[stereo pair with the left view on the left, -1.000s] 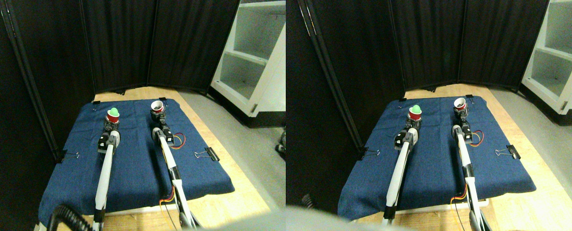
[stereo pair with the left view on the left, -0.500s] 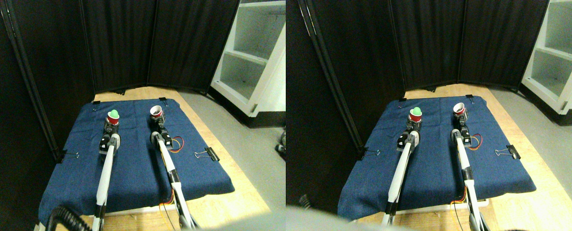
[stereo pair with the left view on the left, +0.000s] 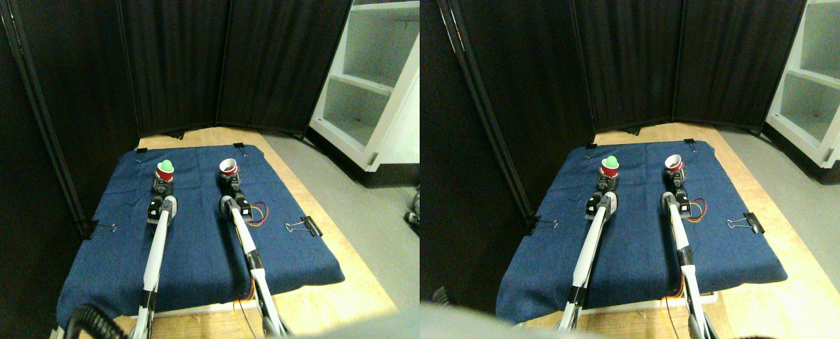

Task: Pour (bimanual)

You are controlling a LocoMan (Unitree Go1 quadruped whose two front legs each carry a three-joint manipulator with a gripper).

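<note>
A red cup with a green ball (stereo pair with the left view on the left: 165,171) in it stands at the far left of the blue cloth (stereo pair with the left view on the left: 200,247). My left gripper (stereo pair with the left view on the left: 162,185) sits right at its base, shut on it. A second red cup with a white inside (stereo pair with the left view on the left: 229,168) is at the far middle, tipped a little towards me so its mouth shows. My right gripper (stereo pair with the left view on the left: 230,182) is shut on its lower part. About a hand's width of cloth separates the two cups.
The cloth is held to a wooden board (stereo pair with the left view on the left: 363,282) by binder clips (stereo pair with the left view on the left: 308,226), (stereo pair with the left view on the left: 93,229). Coloured wires (stereo pair with the left view on the left: 258,210) lie beside the right arm. Black curtains (stereo pair with the left view on the left: 179,63) close the back and left. A white shelf unit (stereo pair with the left view on the left: 374,85) stands at the right.
My right gripper has drawn back towards me with the white-lined cup in it. The left cup and gripper have barely moved.
</note>
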